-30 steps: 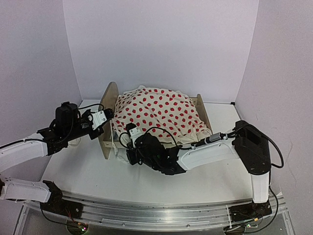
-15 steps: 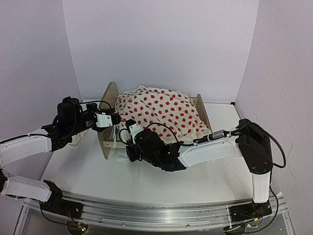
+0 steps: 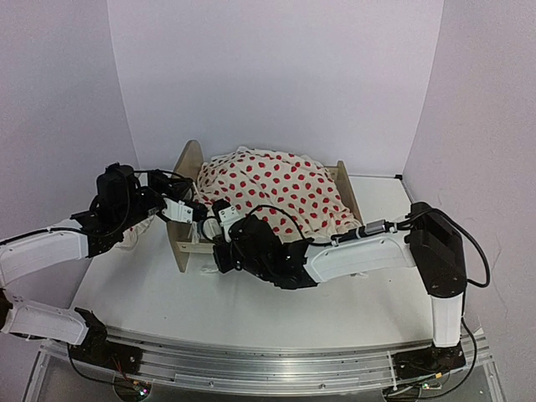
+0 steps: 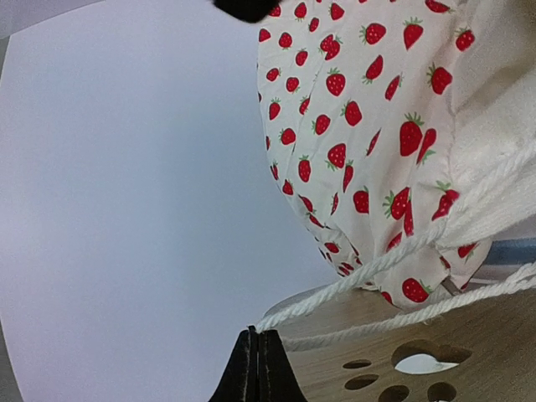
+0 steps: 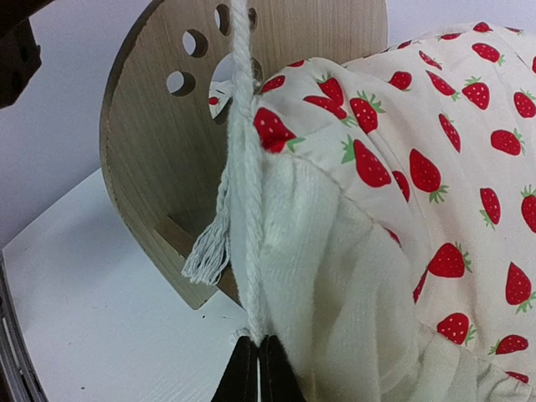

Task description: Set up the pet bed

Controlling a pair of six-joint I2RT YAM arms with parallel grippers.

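Note:
The pet bed (image 3: 186,163) stands mid-table, its rounded headboard on the left and its lower footboard (image 3: 346,186) on the right. A strawberry-print blanket (image 3: 276,188) is heaped over it and hides most of the mattress. A strip of blue stripe (image 4: 511,251) shows in the left wrist view. My left gripper (image 3: 199,213) is shut on a white cord (image 4: 352,280) by the headboard (image 4: 394,335). My right gripper (image 3: 219,224) is shut on the cord (image 5: 243,126) at the blanket's white underside (image 5: 335,276), at the headboard's near end (image 5: 155,151).
The white table (image 3: 167,293) is boxed in by white walls at the back and both sides. The cord's frayed tassel (image 5: 205,251) hangs beside the headboard. Both arms crowd the bed's left front corner. A metal rail (image 3: 268,364) runs along the near edge.
My left gripper has risen a little beside the headboard, close to my right gripper. The right gripper has risen slightly.

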